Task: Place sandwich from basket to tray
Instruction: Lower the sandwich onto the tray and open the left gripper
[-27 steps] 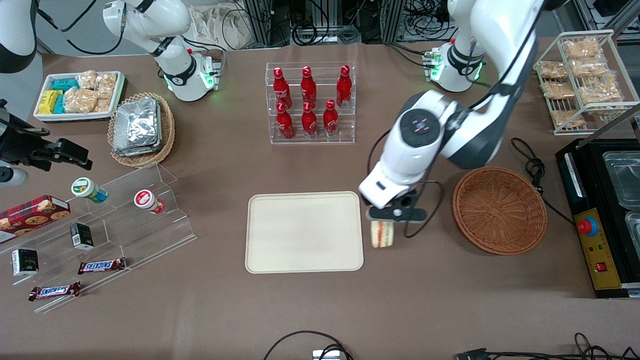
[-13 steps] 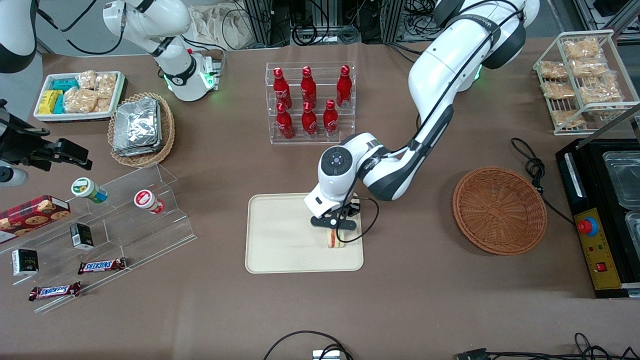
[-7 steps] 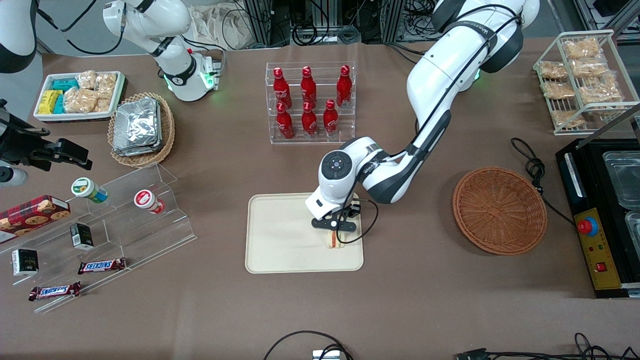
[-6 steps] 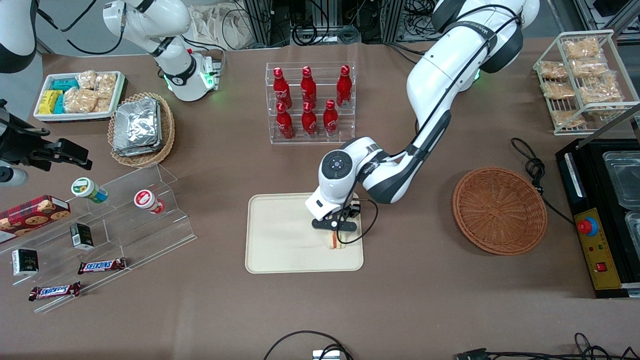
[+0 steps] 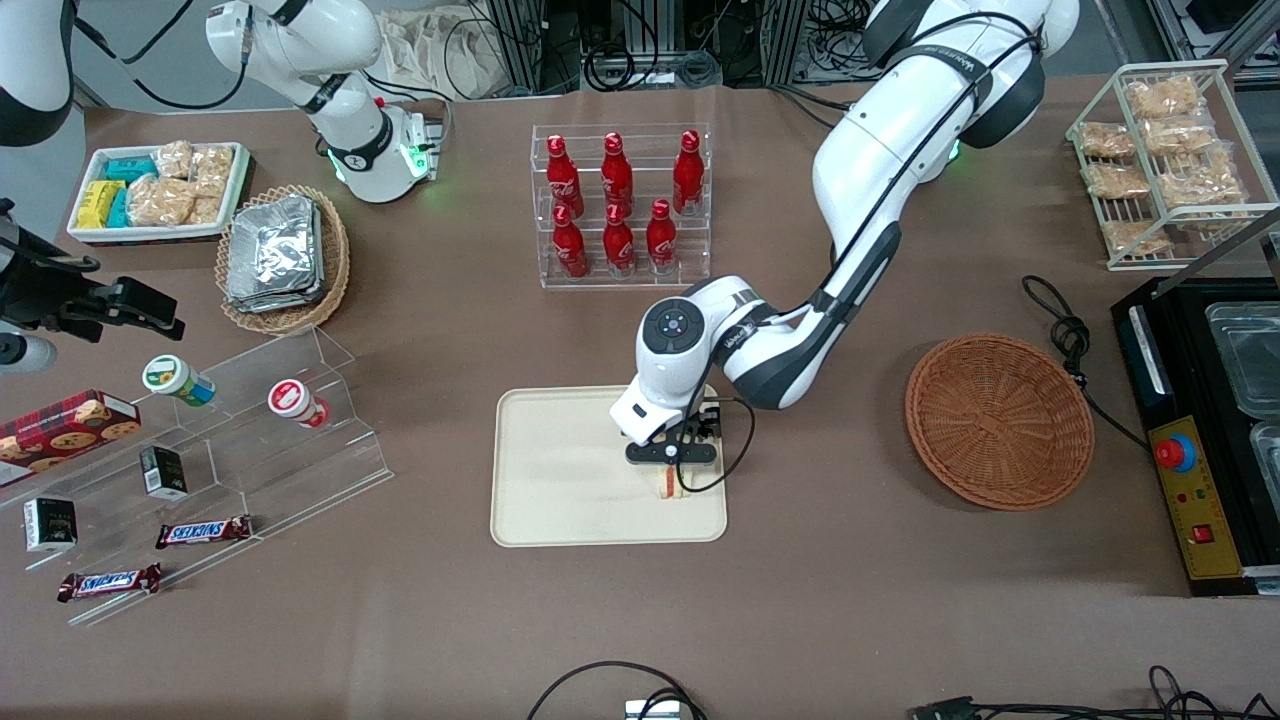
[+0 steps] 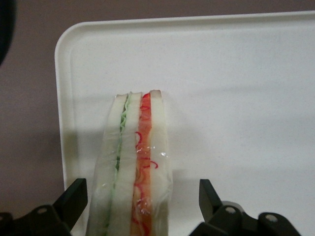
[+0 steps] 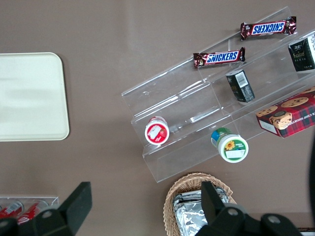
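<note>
The sandwich [image 5: 668, 484], a plastic-wrapped white wedge with green, orange and red filling, stands on edge on the cream tray [image 5: 560, 470], close to the rim toward the working arm's end. My left gripper [image 5: 672, 468] hovers just above it and is open. In the left wrist view the sandwich [image 6: 135, 167] sits between the black fingertips [image 6: 75, 196] on the tray [image 6: 236, 73], and neither finger presses on it. The reddish-brown basket [image 5: 998, 420] lies toward the working arm's end of the table with nothing in it.
A clear rack of red bottles [image 5: 620, 205] stands farther from the front camera than the tray. An acrylic step shelf [image 5: 250, 440] with snacks and a foil-packet basket [image 5: 282, 258] lie toward the parked arm's end. A black appliance [image 5: 1200, 430] and a wire rack [image 5: 1165, 160] stand beside the basket.
The gripper carried the sandwich from beside the tray onto it, set it down and let go. It has since risen slightly, and the sandwich stays in place.
</note>
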`<act>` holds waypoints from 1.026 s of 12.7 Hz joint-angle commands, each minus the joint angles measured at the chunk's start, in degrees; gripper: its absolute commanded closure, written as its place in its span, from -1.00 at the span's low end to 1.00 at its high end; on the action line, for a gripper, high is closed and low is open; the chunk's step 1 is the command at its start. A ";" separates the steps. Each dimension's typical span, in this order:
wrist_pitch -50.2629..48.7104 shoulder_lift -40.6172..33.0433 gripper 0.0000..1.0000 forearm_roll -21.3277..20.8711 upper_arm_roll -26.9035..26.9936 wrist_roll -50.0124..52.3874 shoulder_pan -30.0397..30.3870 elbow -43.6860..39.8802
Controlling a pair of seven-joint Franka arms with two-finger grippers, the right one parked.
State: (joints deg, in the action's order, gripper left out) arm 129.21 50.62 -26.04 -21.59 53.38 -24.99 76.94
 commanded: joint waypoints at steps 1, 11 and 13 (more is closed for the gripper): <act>-3.08 -2.10 -1.00 -1.12 0.50 4.01 0.02 -1.36; -16.09 -15.80 -1.00 -0.06 3.31 2.52 5.82 -1.36; -18.89 -18.27 -1.00 0.20 3.49 2.26 6.96 -1.27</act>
State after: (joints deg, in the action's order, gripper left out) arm 113.14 35.53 -26.01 -17.94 55.87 -18.90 74.40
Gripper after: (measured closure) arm 0.000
